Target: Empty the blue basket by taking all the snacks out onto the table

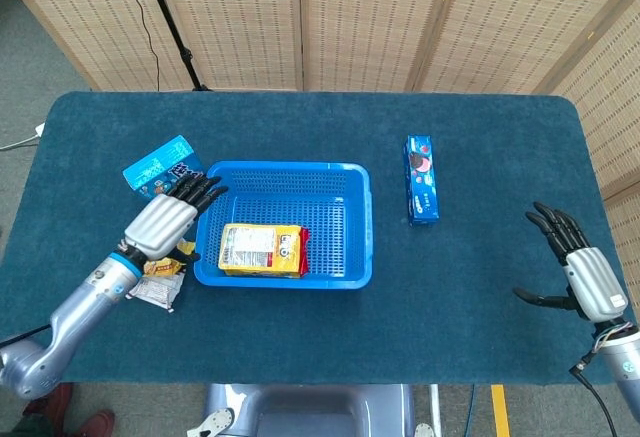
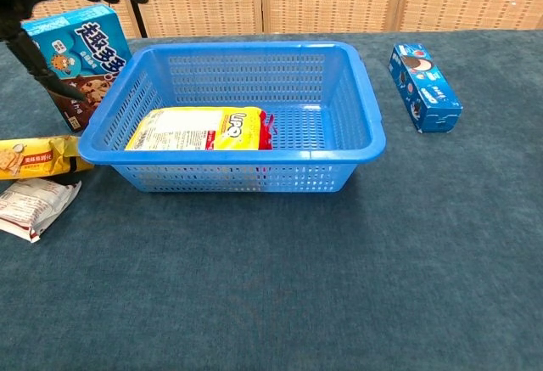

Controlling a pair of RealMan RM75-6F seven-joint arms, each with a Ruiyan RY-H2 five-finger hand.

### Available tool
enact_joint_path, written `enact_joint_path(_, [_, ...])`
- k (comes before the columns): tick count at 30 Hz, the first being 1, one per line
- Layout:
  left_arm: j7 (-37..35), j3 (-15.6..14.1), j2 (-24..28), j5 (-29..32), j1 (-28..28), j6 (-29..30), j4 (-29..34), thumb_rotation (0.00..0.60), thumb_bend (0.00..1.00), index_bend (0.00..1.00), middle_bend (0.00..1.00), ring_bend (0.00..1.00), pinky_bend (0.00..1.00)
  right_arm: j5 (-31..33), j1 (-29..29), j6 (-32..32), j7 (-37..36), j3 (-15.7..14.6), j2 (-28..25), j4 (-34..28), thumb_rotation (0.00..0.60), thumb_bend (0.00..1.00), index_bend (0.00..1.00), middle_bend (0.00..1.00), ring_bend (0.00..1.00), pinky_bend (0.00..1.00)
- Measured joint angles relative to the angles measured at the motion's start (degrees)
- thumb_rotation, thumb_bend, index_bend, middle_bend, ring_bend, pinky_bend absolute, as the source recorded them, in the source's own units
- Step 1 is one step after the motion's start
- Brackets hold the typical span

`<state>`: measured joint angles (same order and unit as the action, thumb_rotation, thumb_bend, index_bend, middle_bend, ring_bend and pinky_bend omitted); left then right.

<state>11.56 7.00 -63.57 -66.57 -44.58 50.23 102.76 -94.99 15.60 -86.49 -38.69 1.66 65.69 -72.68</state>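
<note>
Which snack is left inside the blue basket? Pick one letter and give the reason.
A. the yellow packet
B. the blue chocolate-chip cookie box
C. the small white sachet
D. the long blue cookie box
A: the yellow packet lies on the floor of the blue basket; the long blue cookie box, the small white sachet and the blue chocolate-chip cookie box all sit on the table outside it.

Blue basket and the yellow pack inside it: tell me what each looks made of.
Blue basket: apparently moulded plastic, judging by its slotted lattice walls and slightly glossy rim. Yellow pack: probably thin plastic film, printed and shiny, with a soft pouch shape.
</note>
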Motion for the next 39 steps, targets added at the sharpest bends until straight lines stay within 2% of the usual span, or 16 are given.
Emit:
enact_joint_path(9, [12.42,0.63,-9.41,19.28,-9.6,-5.18,-1.6,0.6,0.0,0.0,0.0,0.0,0.0,1.28,0.08,0.97,-1.32,0.41,0.11,1.27,0.6,0.0,0.0,0.0,0.0,0.0])
enact_joint_path(25, [17.02,-2.21,-16.02,31.1,-17.03,-7.84,-7.82,0.6,0.0,0.0,0.0,0.0,0.0,1.02,0.49,1.88,-0.45,0.23,0.72,1.44,0.6,0.0,0.0,0.0,0.0,0.0])
enact_joint_path(27, [17.17,-2.58,-16.71,31.56,-17.58,-8.06,-8.61,0.6,0.0,0.0,0.0,0.0,0.06,1.02,0.56,2.04,-0.34,0.2,0.8,1.45,0.6,0.0,0.0,0.0,0.0,0.0])
enact_joint_path(30, [17.33,-2.79,-17.77,31.56,-17.92,-7.26,-9.71,0.6,0.02,0.01,0.0,0.02,0.3,1.04,0.66,2.32,-0.27,0.16,0.92,1.5,0.6,0.0,0.0,0.0,0.0,0.0])
enact_joint_path(32, [17.12,-2.68,-18.49,31.31,-17.95,-6.43,-10.22,0.6,0.12,0.15,0.08,0.16,0.5,1.04,0.75,2.5,-0.3,0.13,0.98,1.54,0.6,0.0,0.0,0.0,0.0,0.0])
enact_joint_path(33, [16.97,-2.6,-18.92,30.91,-17.91,-5.84,-10.58,0.6,0.17,0.23,0.13,0.22,0.55,1.03,0.78,2.54,-0.3,0.12,1.01,1.56,0.6,0.0,0.0,0.0,0.0,0.0])
enact_joint_path(34, [16.77,-2.52,-19.28,30.48,-17.84,-5.49,-10.84,0.6,0.24,0.34,0.23,0.31,0.61,1.0,0.83,2.6,-0.29,0.1,1.05,1.58,0.6,0.0,0.0,0.0,0.0,0.0])
enact_joint_path(35, [16.52,-2.45,-19.56,30.01,-17.76,-5.19,-11.05,0.6,0.31,0.44,0.32,0.38,0.65,0.94,0.85,2.6,-0.3,0.07,1.07,1.6,0.6,0.0,0.0,0.0,0.0,0.0])
enact_joint_path(37, [16.03,-2.29,-20.08,28.78,-17.49,-4.47,-11.47,0.6,0.39,0.55,0.42,0.46,0.68,0.88,0.86,2.58,-0.29,0.04,1.1,1.65,0.6,0.0,0.0,0.0,0.0,0.0])
enact_joint_path(39, [15.33,-2.11,-20.33,27.67,-17.14,-3.95,-11.64,0.6,0.45,0.61,0.47,0.5,0.69,0.87,0.85,2.56,-0.3,0.01,1.11,1.63,0.6,0.0,0.0,0.0,0.0,0.0])
